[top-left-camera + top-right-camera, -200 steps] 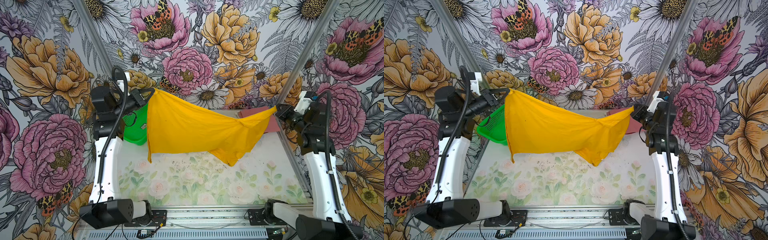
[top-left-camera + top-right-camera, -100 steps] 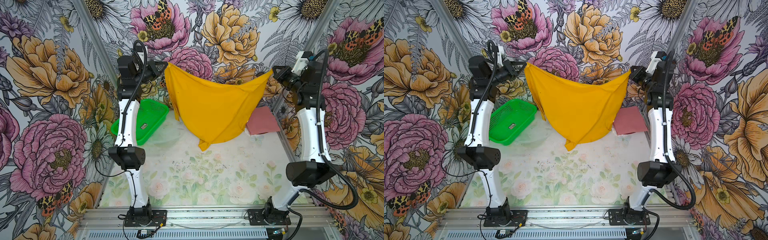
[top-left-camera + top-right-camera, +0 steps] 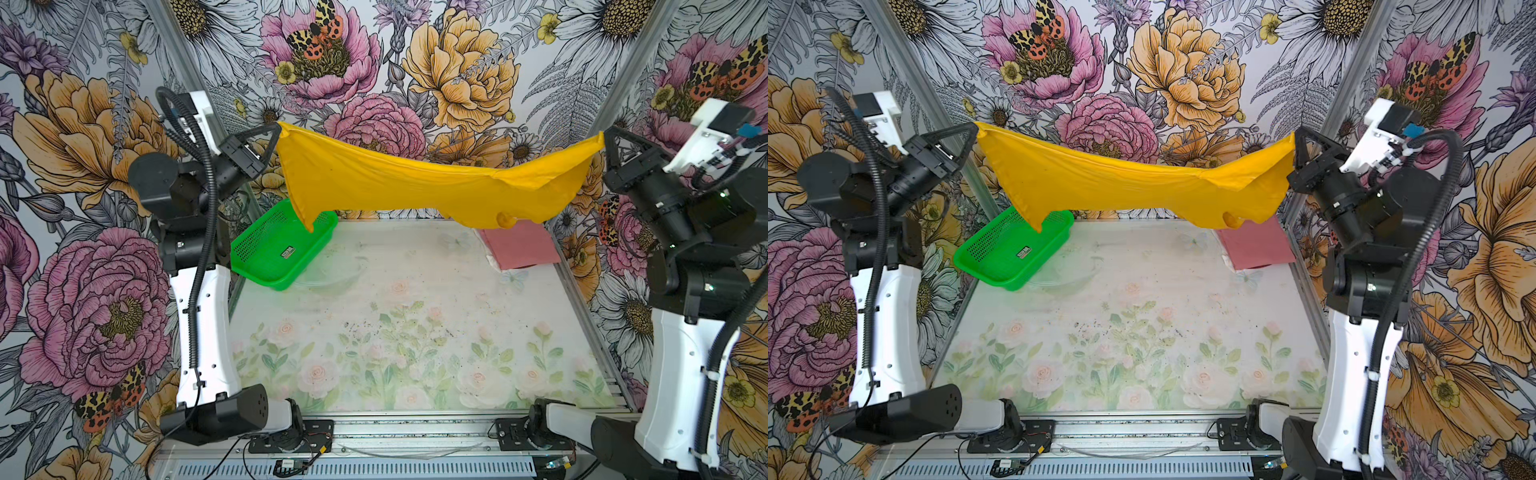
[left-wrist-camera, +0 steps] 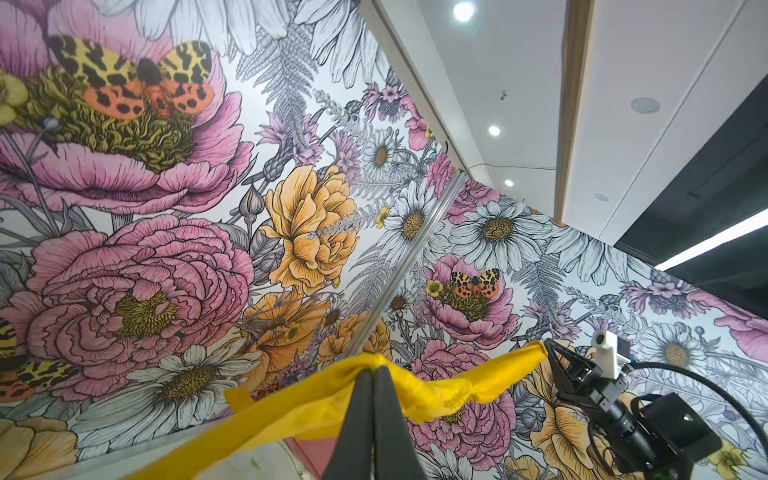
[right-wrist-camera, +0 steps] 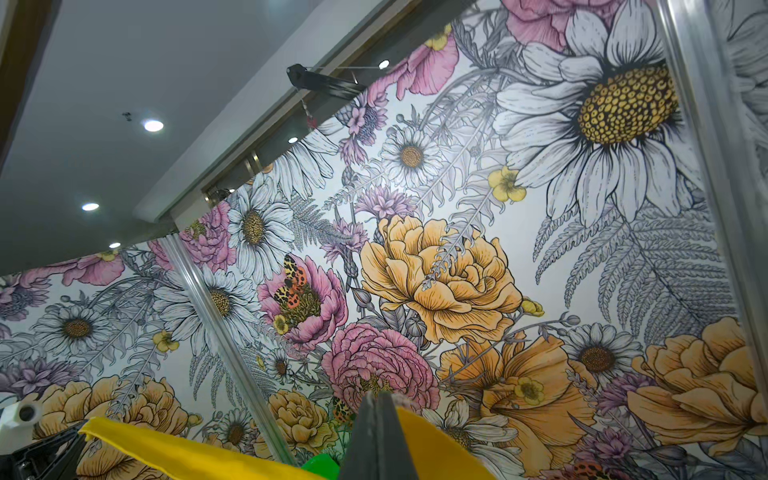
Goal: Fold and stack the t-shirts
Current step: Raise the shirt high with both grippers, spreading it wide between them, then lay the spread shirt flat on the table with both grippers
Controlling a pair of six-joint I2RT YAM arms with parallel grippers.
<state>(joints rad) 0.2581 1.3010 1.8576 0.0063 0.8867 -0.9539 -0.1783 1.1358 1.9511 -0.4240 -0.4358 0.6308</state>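
Left tool [image 3: 277,125] and right tool [image 3: 603,136] pinch yellow t-shirt [image 3: 415,183].

Left gripper [image 4: 372,368] jaws pinching yellow t-shirt [image 4: 307,409], floral wall [image 4: 145,249] behind

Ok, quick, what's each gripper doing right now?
Left gripper: shut on a corner of the mustard-yellow cloth t-shirt.
Right gripper: shut on its opposite corner.

White arm shells [image 3: 203,332] carry black joints [image 3: 151,170], ribbed cables [image 3: 208,216].
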